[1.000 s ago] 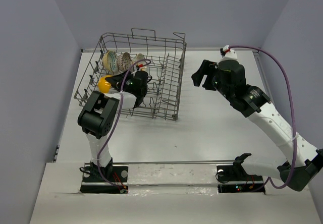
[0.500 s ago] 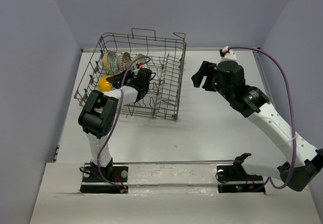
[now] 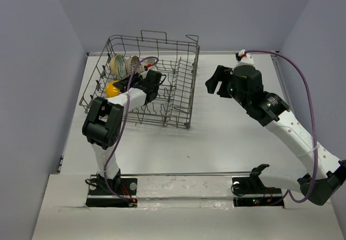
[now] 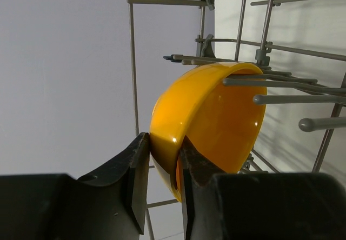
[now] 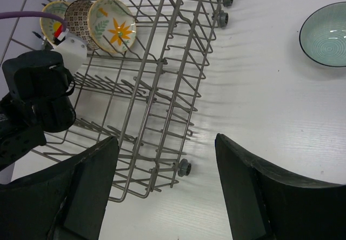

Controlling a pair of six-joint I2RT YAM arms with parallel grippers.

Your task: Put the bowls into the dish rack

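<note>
Left gripper [image 4: 162, 154] pinched rim of plain orange-yellow round bowl [image 4: 211, 121], on edge among tines, 9 o'clock side of grey wire dish rack [image 3: 185, 86]. Three patterned bowls [image 5: 111, 32] stood at rack's 11 o'clock. Right gripper [image 5: 165, 142] spread wide, empty. Pale teal bowl [image 5: 326, 33] lay on white table [image 5: 270, 115], 2 o'clock in right wrist view. Step, likely: seating orange bowl. Next: release, back out cleanly between tines.

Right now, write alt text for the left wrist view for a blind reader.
The left gripper is shut on the rim of an orange-yellow bowl, held on edge among the grey wire tines of the dish rack. A pale wall fills the background on the left.
</note>
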